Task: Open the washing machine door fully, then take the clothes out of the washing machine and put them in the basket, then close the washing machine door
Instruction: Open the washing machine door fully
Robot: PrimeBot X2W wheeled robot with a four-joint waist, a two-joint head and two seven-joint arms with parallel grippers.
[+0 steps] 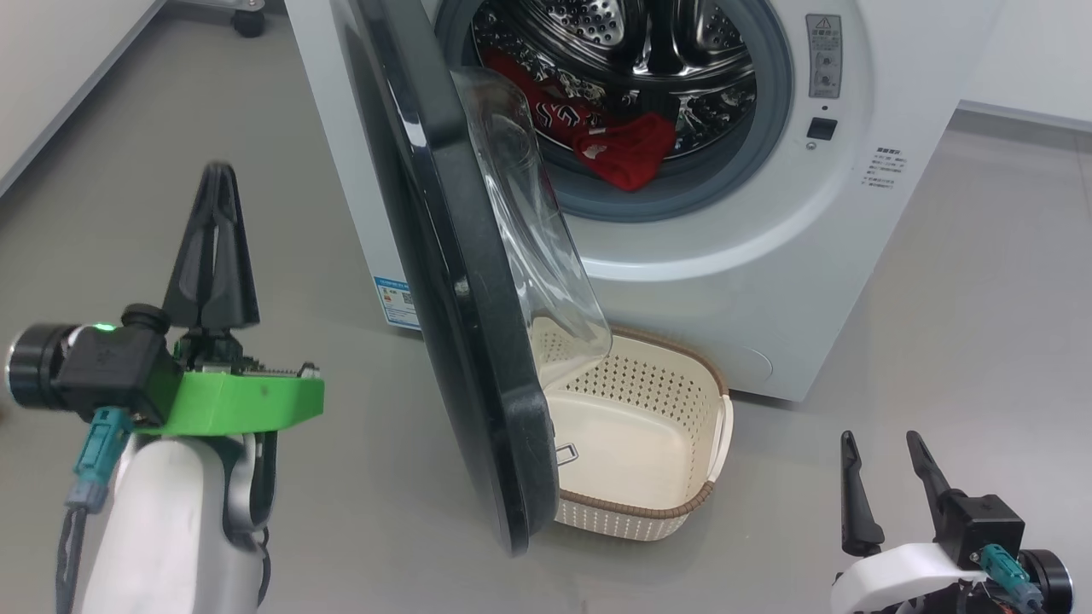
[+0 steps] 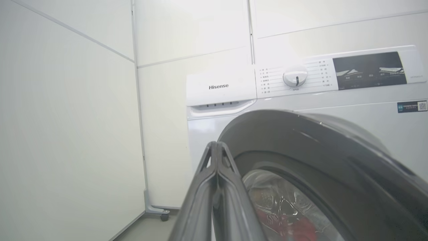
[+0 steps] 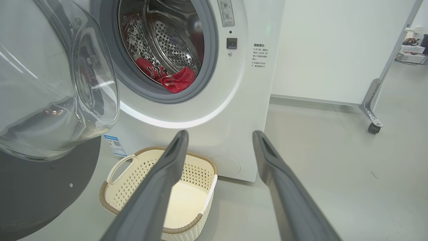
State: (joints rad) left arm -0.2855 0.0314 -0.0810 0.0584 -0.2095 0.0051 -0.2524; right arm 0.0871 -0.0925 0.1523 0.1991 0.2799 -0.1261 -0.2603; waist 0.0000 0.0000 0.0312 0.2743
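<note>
1. Red clothes (image 1: 627, 149) lie inside the washing machine (image 1: 768, 281), bunched at the front lip of the drum against the grey gasket; none has been taken out.
2. The washing machine door (image 1: 461, 298) stands swung out, roughly edge-on to the head camera. I judge it short of fully open, so the first step looks only partly done.
3. The basket (image 1: 648, 503) sits empty on the floor, just before the machine's lower front edge, with its left part behind the door's bottom edge.
4. The left gripper (image 1: 217, 183) is clenched on nothing, raised beside the door's outer face and apart from it.
5. The right gripper (image 1: 880, 452) is spread wide and empty, low over the floor to the right of the basket.
6. Left to do: widen the door, move the clothes, close up.
</note>
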